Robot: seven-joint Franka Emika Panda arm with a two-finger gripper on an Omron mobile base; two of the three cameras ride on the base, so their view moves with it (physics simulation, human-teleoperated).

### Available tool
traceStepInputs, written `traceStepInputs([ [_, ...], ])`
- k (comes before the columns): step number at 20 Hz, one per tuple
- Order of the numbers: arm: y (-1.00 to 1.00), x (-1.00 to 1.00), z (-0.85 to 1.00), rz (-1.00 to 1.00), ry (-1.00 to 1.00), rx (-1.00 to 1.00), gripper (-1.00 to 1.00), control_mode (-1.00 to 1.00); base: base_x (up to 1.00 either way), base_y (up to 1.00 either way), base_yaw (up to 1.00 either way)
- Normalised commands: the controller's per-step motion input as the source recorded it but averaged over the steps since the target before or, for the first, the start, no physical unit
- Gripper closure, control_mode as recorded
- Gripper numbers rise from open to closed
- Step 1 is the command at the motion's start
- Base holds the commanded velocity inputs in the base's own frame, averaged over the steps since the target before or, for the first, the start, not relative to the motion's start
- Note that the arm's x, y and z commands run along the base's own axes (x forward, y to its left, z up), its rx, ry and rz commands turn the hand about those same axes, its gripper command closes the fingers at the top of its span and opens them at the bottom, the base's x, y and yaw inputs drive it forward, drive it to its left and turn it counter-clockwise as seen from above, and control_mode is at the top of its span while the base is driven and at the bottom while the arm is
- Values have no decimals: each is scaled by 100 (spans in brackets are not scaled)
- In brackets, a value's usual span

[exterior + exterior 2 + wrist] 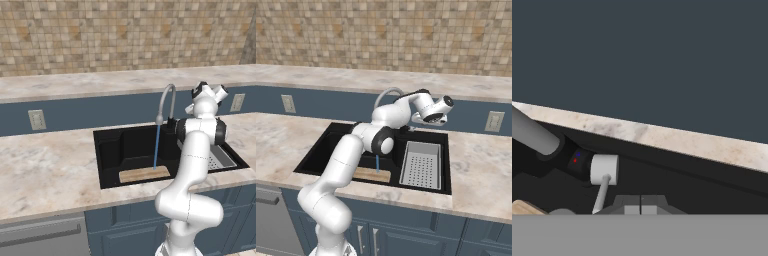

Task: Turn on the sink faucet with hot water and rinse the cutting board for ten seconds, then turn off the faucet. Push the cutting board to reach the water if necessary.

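Water (pixel 156 145) runs in a thin light-blue stream from the silver gooseneck sink faucet (pixel 167 100) onto the right part of the tan cutting board (pixel 144 174), which lies flat at the front of the black sink (pixel 112 150). My gripper (pixel 640 204) is shut with nothing in it, hovering behind the basin by the faucet base (pixel 576 158). The white handle knob (pixel 604 169) and its thin lever (pixel 602 194) sit just left of the fingertips, apart from them. The stream (pixel 377 164) and the board (pixel 372 174) show past my forearm.
A grey perforated tray (pixel 421 165) takes up the basin's right section. A marble counter (pixel 45 170) surrounds the sink, with a blue backsplash wall (pixel 642 55) and a raised ledge behind. Outlets (pixel 37 119) sit on the wall at left and right.
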Motion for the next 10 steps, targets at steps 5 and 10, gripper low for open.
traceStepInputs([
  [5, 0, 0, 0, 0, 0, 0, 100, -100, 0, 0, 0],
  [10, 0, 0, 0, 0, 0, 0, 100, -100, 0, 0, 0],
])
